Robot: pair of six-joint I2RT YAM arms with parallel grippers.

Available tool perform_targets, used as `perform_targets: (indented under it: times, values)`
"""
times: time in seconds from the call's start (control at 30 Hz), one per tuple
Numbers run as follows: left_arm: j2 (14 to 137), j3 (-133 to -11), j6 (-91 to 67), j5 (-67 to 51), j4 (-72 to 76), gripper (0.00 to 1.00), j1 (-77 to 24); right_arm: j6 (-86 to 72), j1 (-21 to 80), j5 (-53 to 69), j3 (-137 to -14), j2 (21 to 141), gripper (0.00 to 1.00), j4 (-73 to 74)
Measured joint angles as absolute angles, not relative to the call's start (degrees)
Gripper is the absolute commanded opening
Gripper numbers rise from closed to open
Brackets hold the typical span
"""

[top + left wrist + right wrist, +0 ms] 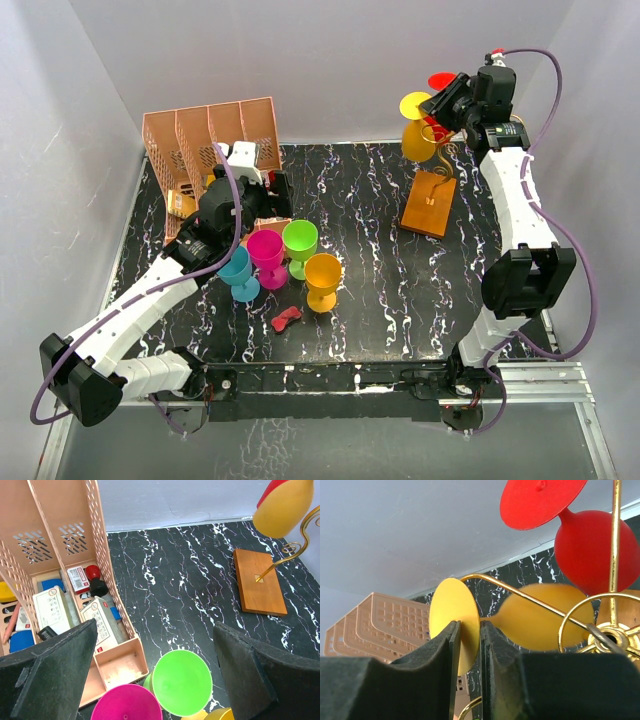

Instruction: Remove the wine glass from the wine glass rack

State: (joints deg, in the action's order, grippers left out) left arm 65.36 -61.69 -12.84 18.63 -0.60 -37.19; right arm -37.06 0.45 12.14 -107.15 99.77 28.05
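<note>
From above, I see my right gripper (433,107) at the yellow wine glass (418,143), which hangs on the gold rack (430,205) at the far right. Left wrist: my left gripper (157,680) stands wide apart above a green cup (185,685). Right wrist: the right fingers (442,655) pinch the glass's foot.

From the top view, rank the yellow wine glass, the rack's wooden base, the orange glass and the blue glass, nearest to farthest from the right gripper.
1. yellow wine glass, foot between the fingers of the right gripper
2. wooden base, on the table beneath it
3. orange glass, mid-table
4. blue glass, left end of the cluster
</note>
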Motion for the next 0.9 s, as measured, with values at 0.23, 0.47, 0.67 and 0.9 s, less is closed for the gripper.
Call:
perform_targets:
  times: [0.23, 0.47, 0.67, 0.9]
  values:
    - [65.4, -61.7, -12.9, 18.5, -0.8, 0.97, -37.1, -37.6, 0.4, 11.3, -107.2, 99.7, 0.21, 27.2]
    - [65.4, -61.7, -12.9, 18.3, -0.9, 0.97, -37.1, -37.6, 0.4, 10.2, -107.5, 99.6, 0.21, 27.1]
    - [65.8, -61.7, -13.1, 18.1, -0.9, 0.97, -36.9, -37.8, 0.4, 9.1, -107.5, 98.7, 0.16, 27.1]
    - [66.2, -61.7, -13.1, 17.9, -1.0, 0.97, -36.8, -42.6, -0.6, 11.4, -104.6, 96.6, 0.09, 23.6]
